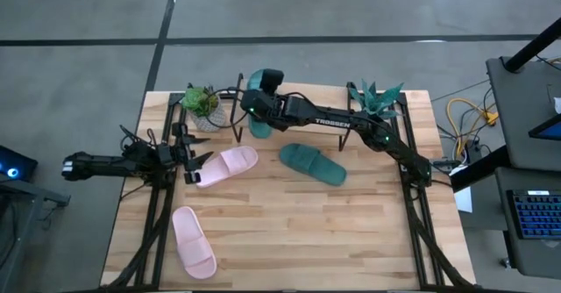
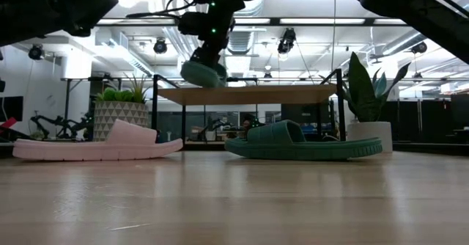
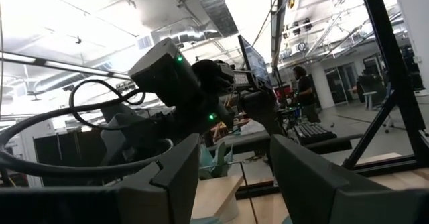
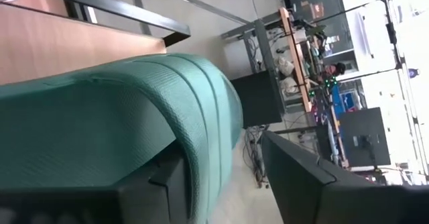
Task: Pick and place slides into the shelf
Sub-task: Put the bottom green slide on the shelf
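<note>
My right gripper reaches over the table's far side and is opening to let go of a dark teal slide, which rests on the left end of the shelf. A second teal slide lies sole down mid-table. One pink slide lies just right of my left gripper, which is open and holds nothing. The other pink slide lies near the front left. My right gripper is opening around the teal slide's ribbed strap. One finger lies under the strap against the slide, the other finger stands outside it with a gap showing near its tip. The slide is down on the shelf board, its near end over the front edge.
A small potted plant stands at the shelf's left end and a spiky one at its right end. The shelf's black legs stand on the table's far part. Bare wood lies toward the near edge.
</note>
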Tool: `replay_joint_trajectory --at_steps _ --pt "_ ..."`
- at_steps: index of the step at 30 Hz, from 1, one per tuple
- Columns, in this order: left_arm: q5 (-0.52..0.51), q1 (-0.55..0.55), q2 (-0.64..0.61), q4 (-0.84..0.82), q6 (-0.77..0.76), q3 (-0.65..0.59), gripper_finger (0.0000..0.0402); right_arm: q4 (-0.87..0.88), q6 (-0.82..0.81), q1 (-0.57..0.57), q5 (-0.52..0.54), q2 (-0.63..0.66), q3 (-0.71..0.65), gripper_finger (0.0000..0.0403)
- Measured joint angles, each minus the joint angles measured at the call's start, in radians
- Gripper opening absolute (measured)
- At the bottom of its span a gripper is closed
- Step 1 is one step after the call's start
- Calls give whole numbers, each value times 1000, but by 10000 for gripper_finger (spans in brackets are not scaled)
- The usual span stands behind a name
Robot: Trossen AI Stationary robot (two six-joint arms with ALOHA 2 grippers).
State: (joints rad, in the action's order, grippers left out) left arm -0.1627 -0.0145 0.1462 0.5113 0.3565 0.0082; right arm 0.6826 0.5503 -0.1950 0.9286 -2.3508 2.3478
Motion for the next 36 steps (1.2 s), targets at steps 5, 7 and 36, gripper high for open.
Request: replay_joint_trajectory --at_steps 5,7,36 --pt "0 0 7 -2 0 0 169 23 1 0 -55 1 0 166" --pt "0 0 9 -2 0 0 169 23 16 0 -67 3 0 166" --pt "-1 0 11 -6 0 0 169 184 -19 37 -191 110 8 165"
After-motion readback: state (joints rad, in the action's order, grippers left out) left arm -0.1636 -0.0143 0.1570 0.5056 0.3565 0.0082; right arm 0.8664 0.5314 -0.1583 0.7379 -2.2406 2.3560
